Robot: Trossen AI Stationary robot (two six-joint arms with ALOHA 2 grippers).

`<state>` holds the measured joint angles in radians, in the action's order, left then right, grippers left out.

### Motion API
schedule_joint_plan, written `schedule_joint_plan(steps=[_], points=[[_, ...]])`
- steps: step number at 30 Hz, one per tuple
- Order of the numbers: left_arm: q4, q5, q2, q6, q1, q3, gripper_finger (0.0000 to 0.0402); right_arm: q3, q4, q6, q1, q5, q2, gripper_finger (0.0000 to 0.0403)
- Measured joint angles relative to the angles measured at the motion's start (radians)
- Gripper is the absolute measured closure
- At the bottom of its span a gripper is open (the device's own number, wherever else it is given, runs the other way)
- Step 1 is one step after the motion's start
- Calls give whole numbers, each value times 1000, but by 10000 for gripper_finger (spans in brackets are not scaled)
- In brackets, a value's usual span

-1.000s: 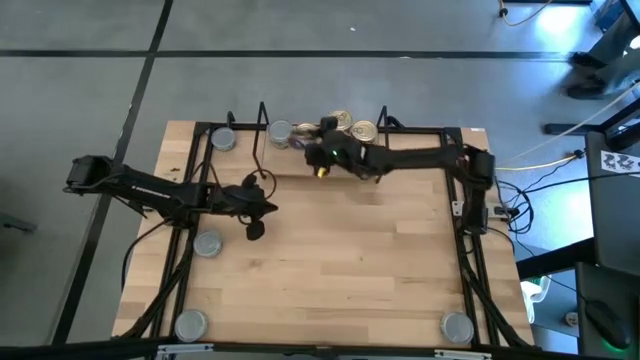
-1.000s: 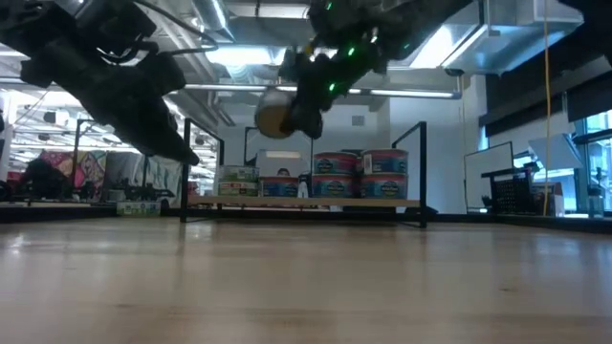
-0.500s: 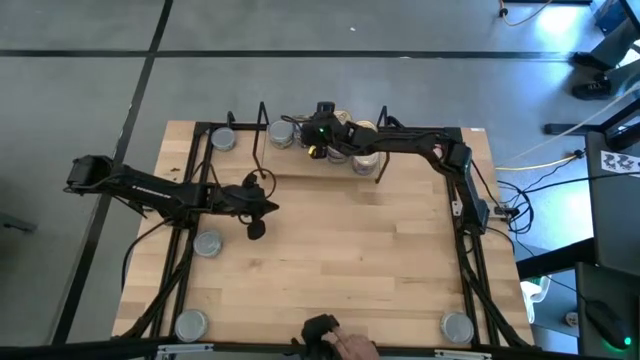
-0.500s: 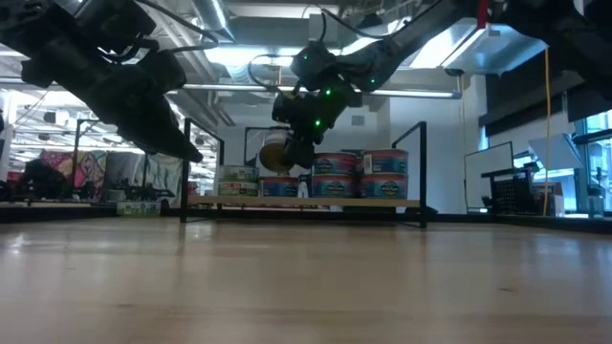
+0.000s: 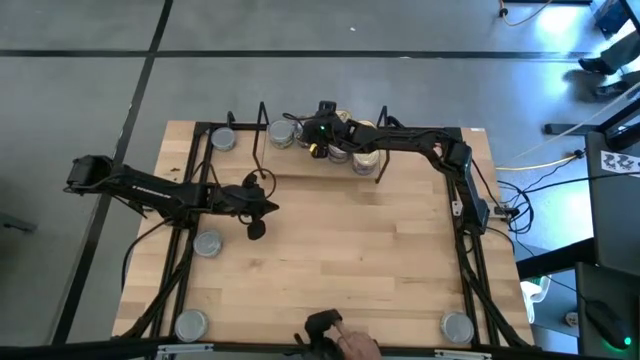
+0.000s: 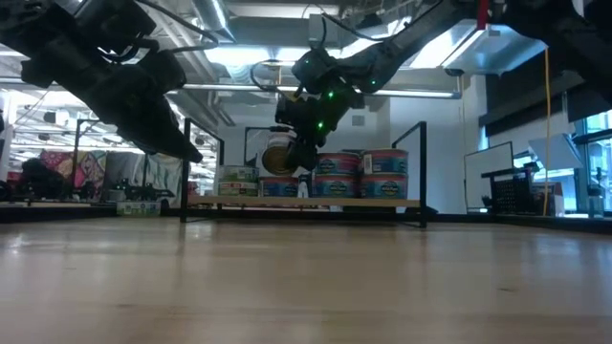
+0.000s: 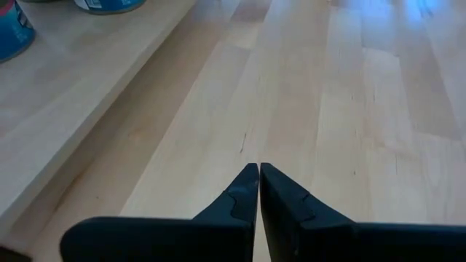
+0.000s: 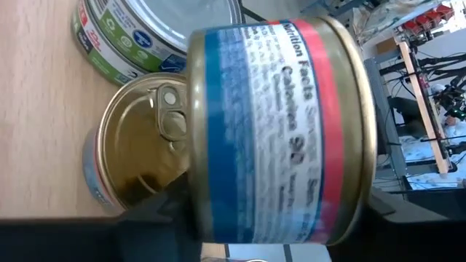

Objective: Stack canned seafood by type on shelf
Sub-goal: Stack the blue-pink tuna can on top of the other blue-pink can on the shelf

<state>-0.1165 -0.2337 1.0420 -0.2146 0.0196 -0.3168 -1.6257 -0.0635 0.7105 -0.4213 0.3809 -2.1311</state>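
Fingers first: your left gripper (image 7: 258, 171) has its two dark tips pressed together with nothing between them, hanging over bare table (image 5: 350, 260) on the left side, well apart from any tin. Ahead of those closed tips, off to one side, the light wood base of the shelf (image 7: 65, 94) runs past, with the bottom of a blue-labelled tin (image 7: 14, 33) just showing on it.

Your right gripper (image 5: 318, 150) reaches across to the shelf (image 6: 306, 203) at the far edge of the table. Its fingers stand about half apart and clamp a tin (image 8: 273, 131) with a blue, white and red label, held on its side so the curved wall fills the space between them. Just beyond the held tin, a gold pull-tab tin (image 8: 145, 145) sits upright on the wood base, close enough that the two overlap in the wrist view; you cannot tell whether they touch. Past that one stands a green-labelled tin (image 8: 138, 36) with a silver-grey lid.

In the low view the held tin (image 6: 279, 158) hangs above the shelf's base, beside two stacks of blue-labelled tins (image 6: 359, 174) farther along the rack
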Motion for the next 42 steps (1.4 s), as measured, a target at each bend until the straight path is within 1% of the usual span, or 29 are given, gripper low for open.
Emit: schedule_joint_plan(steps=[5,7,9,12,16,19,24,28,31,36,42], points=[[0,0,0,-8,0,0,389,0,6,0,0,0,0,105],[0,0,0,-8,0,0,389,0,5,0,0,0,0,83],[0,0,0,-8,0,0,389,0,5,0,0,0,0,73],[0,0,0,-7,0,0,389,0,-9,0,1,-25,1,73],[0,0,0,-6,0,0,389,1,-15,1,2,-53,1,89],[1,0,0,-7,0,0,389,1,-13,1,3,-51,2,102],[1,0,0,-12,0,0,389,1,-38,4,3,27,2,115],[1,0,0,-13,0,0,389,1,-73,3,3,62,2,116],[1,0,0,-14,0,0,389,1,-76,3,4,58,2,116],[1,0,0,-14,0,0,389,1,-54,3,16,19,2,116],[1,0,0,-14,0,0,389,1,-67,-19,15,14,2,116]])
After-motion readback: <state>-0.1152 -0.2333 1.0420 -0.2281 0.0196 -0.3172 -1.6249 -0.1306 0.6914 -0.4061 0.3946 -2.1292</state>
